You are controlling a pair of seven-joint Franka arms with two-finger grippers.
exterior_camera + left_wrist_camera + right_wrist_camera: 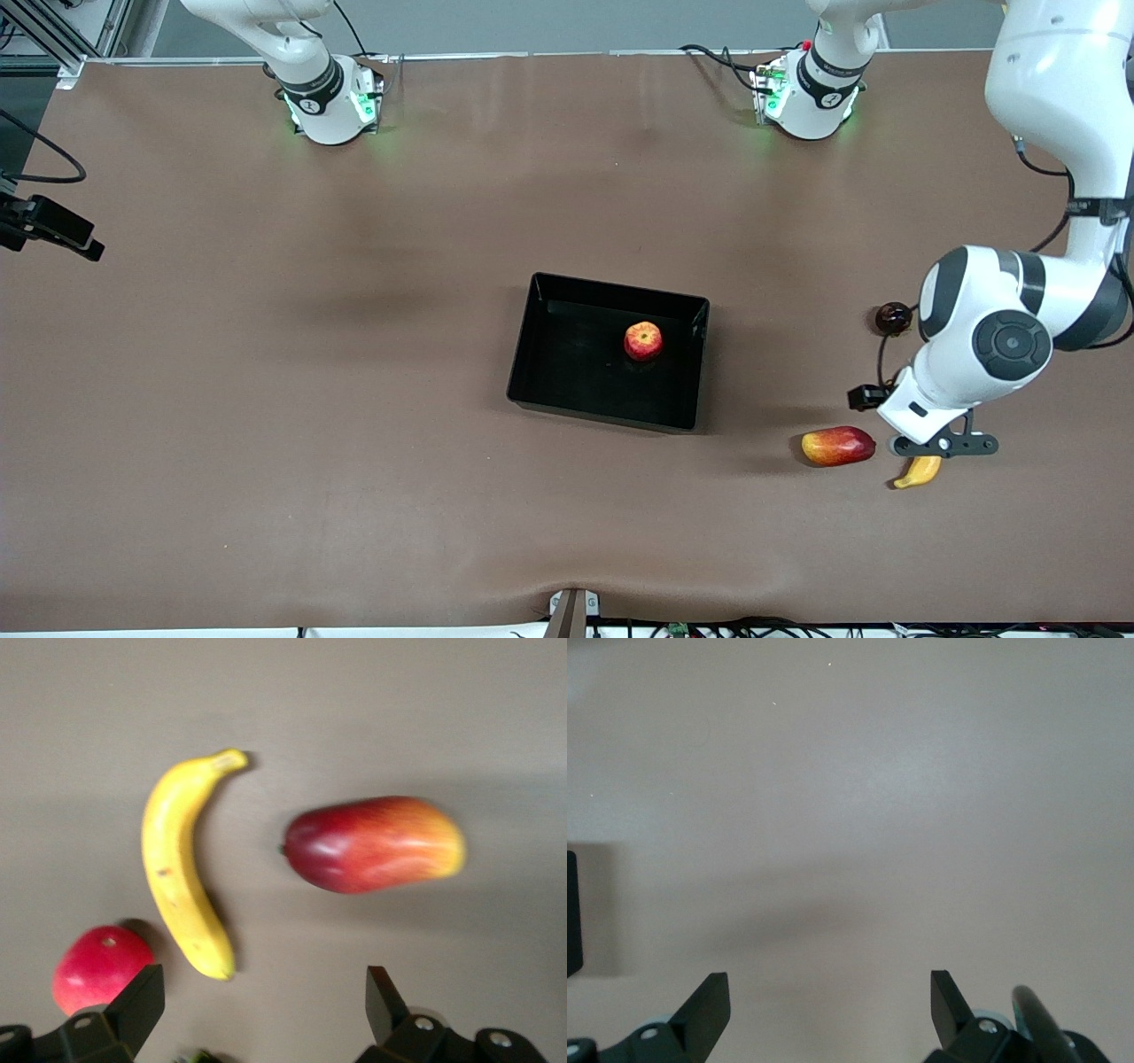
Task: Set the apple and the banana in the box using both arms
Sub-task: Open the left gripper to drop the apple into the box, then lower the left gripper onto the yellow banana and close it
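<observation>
yellow banana [182, 870] on table below wide-open, empty left fingers [142, 997]; right fingers [709, 1001] open, empty.

Box [532, 354] glossy black plastic — table [266, 399] matt brown — banana [182, 868] smooth.

Right wrist view is mostly plain brown matte tabletop [859, 788]. The right arm's black two-finger gripper [830, 1005] has its fingers spread wide, nothing between them — a sliver of glossy black tray [571, 912] pokes in at the edge.
</observation>
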